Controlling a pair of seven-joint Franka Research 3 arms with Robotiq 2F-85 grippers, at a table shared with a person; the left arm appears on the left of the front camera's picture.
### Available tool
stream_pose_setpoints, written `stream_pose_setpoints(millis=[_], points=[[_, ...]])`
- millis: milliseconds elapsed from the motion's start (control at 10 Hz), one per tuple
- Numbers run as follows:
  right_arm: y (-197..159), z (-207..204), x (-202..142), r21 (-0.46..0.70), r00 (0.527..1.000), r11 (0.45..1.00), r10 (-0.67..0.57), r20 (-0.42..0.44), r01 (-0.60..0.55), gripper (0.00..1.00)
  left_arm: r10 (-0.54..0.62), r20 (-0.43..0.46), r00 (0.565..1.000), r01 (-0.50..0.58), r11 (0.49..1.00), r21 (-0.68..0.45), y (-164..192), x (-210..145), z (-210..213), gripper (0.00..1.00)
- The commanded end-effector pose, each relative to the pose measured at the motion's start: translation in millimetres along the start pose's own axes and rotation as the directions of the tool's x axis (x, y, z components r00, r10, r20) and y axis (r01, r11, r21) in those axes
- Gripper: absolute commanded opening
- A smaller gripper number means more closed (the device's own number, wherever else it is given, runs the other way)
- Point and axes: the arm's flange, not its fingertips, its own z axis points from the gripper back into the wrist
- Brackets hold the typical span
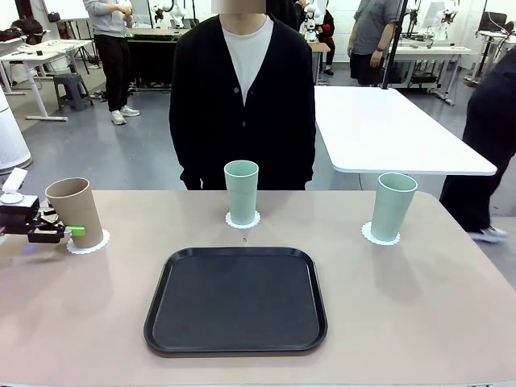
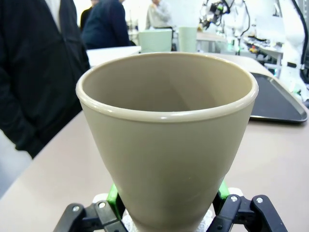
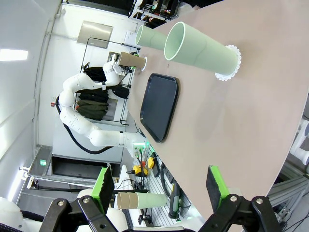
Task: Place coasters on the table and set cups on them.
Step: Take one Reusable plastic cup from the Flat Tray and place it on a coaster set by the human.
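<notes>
Three cups stand upright on coasters along the far half of the table (image 1: 451,322): tan cup (image 1: 74,211) at left, mint cup (image 1: 241,192) centre, second mint cup (image 1: 393,205) right, black tray (image 1: 236,300) nearer. Left gripper (image 1: 71,231) is clamped low on the tan cup, over its coaster (image 1: 89,243). Right gripper (image 3: 161,189) hangs spread wide, holding nothing, off the table edge.

Bright, even overhead light throws soft shadows on the worktop (image 1: 419,306). The tan cup (image 2: 166,140) looms slightly soft, perhaps too close for focus; wrist views bend at their edges.
</notes>
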Motion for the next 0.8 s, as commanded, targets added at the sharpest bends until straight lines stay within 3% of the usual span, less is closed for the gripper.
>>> stream_pose_setpoints(millis=[0, 100, 200, 700], points=[[0.4, -1.8, 0.5, 0.002, 1.000, 1.000, 0.000, 0.007, 0.000, 1.00, -0.038, -0.008, 0.999, 0.038, 0.999, 0.014, 0.4, 1.0, -0.7, 0.83], [0.4, -1.8, 0.5, 0.002, 1.000, 1.000, 0.000, 0.007, 0.000, 1.00, -0.035, -0.011, 0.999, 0.035, 0.999, 0.011, 0.0, 1.0, -0.8, 0.83], [0.4, -1.8, 0.5, 0.002, 1.000, 1.000, 0.000, 0.007, 0.000, 1.00, -0.031, -0.014, 0.999, 0.031, 0.999, 0.009, -0.7, 0.6, -0.8, 1.00], [0.4, -1.8, 0.5, 0.002, 1.000, 1.000, 0.000, 0.007, 0.000, 1.00, -0.028, -0.037, 0.999, 0.028, 1.000, 0.004, -1.6, 4.1, 2.9, 1.00]])
